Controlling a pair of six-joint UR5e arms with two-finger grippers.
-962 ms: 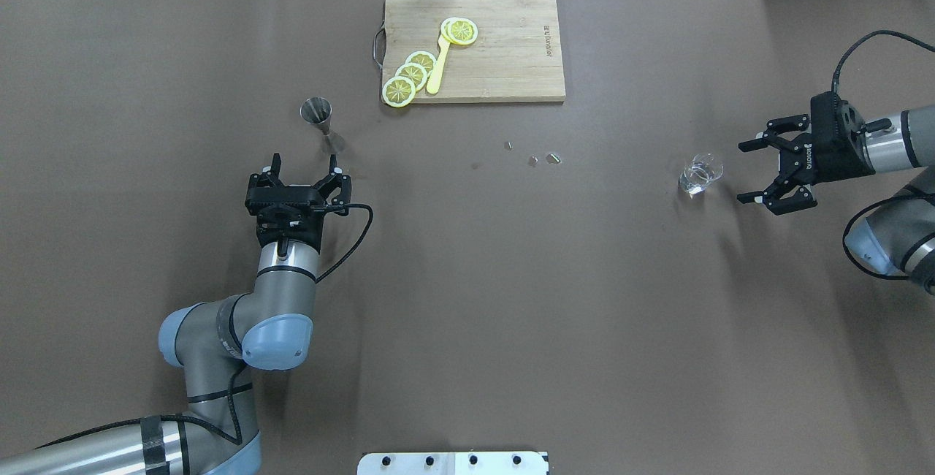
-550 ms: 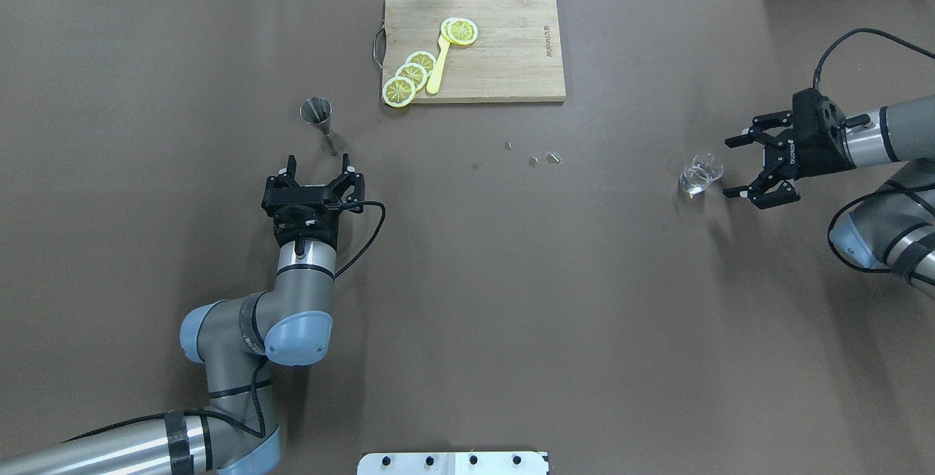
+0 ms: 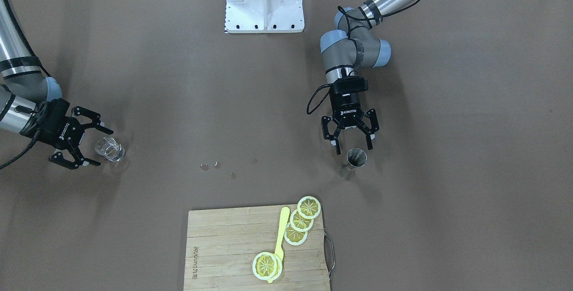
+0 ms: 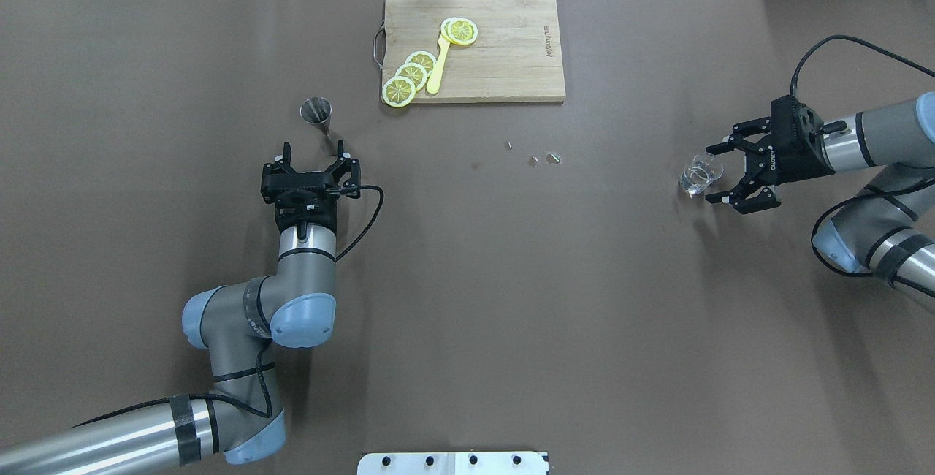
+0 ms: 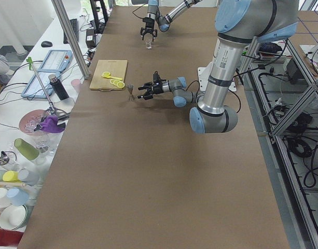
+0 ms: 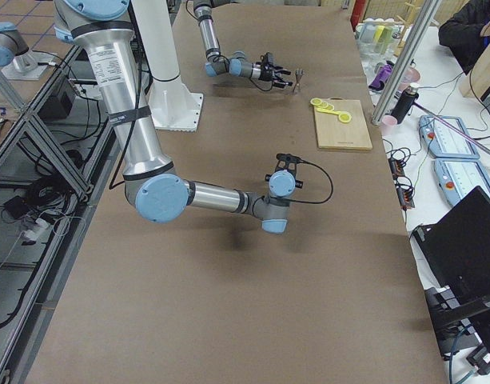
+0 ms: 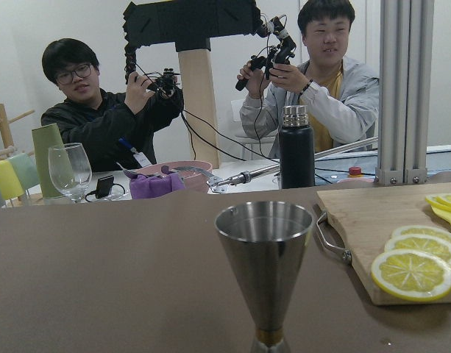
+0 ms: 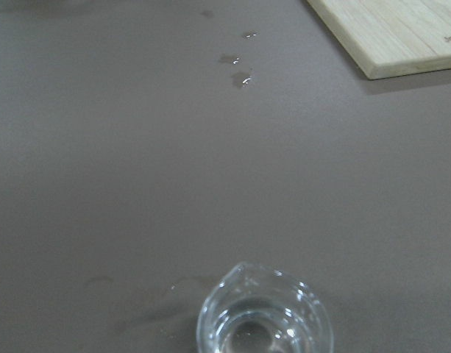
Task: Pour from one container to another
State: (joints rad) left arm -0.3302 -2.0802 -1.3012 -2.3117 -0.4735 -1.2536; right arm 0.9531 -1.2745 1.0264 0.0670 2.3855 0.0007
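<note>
The clear glass cup [image 4: 700,174] stands upright on the brown table at the right, with a little clear liquid in it [image 8: 263,323]. My right gripper [image 4: 714,174] is open and level with the cup, its fingertips just reaching the cup's sides without touching. At the left the steel jigger [image 4: 316,111] stands upright with its dark mouth up. My left gripper [image 4: 314,152] is open just in front of the jigger's upper cup, and the jigger [image 7: 263,265] sits centred and close in the left wrist view. In the front view the cup [image 3: 109,149] and the jigger [image 3: 357,157] stand far apart.
A wooden cutting board [image 4: 504,58] with lemon slices [image 4: 411,74] and a yellow pick lies at the back centre, near the jigger. A few water drops [image 4: 544,159] dot the table's middle. The white base plate [image 4: 453,462] is at the near edge.
The left gripper has advanced toward the jigger, staying open. The right gripper has slid left up to the glass cup, also still open. Cup and jigger have not moved.
</note>
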